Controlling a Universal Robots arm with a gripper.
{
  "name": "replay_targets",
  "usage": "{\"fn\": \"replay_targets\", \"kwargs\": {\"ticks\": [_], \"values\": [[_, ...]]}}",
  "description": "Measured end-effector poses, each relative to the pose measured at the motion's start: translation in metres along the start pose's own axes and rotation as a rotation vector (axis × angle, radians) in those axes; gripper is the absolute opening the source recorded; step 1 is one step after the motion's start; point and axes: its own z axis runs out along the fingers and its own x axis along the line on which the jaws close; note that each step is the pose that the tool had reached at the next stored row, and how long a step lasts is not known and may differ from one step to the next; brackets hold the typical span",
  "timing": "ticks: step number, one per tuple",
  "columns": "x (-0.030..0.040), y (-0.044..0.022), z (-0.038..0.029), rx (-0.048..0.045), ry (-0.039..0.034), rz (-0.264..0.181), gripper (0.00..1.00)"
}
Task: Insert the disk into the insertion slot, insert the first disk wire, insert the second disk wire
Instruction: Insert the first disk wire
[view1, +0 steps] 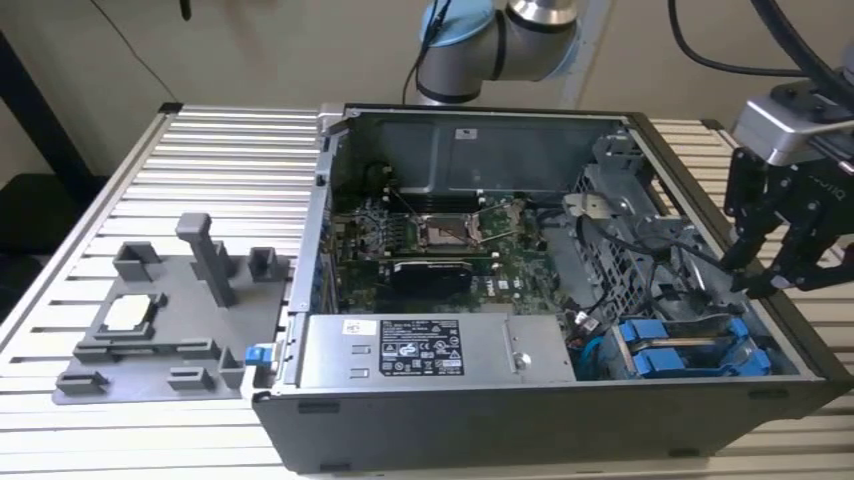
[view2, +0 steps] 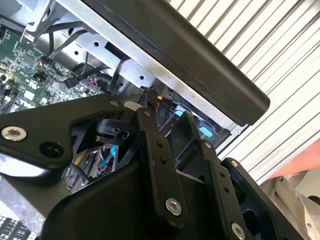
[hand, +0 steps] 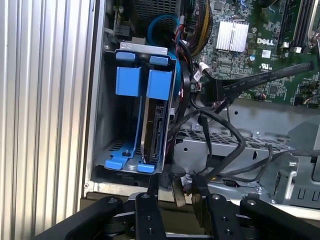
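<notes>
Hovering at PC case (view1: 534, 425) edge, gripper (view1: 755, 277) w/ fingers apart, disk (hand: 152, 131) in blue carrier (hand: 161, 84) seated in insertion slot (hand: 104, 107), black cables (hand: 222, 131) alongside.

In the exterior view the gripper (view1: 757, 275) at 3 o'clock and the arm (view1: 501, 45) at 12 o'clock were each cut off by the frame edge, while in the first wrist view the disk (hand: 156, 131) showed one narrow edge, its remainder hidden inside the insertion slot (hand: 106, 120).

Insertion slot (hand: 135, 48) at the case's corner: open from above, one bay free beside the disk (hand: 156, 125); black cables (hand: 270, 76) crowd its inner side, case wall (hand: 96, 150) its outer.
</notes>
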Motion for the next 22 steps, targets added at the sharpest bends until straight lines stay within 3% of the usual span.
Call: {"fn": "replay_targets", "kwargs": {"ticks": [11, 13, 16, 22], "values": [[0.0002, -0.0018, 0.0000, -0.0001, 0.0008, -0.009, 0.40], [0.0002, -0.0018, 0.0001, -0.0001, 0.0009, -0.009, 0.38], [0.0002, -0.0019, 0.0001, -0.0002, 0.0013, -0.009, 0.20], [0.0001, -0.0019, 0.0001, -0.0003, 0.0021, -0.009, 0.19]]}}
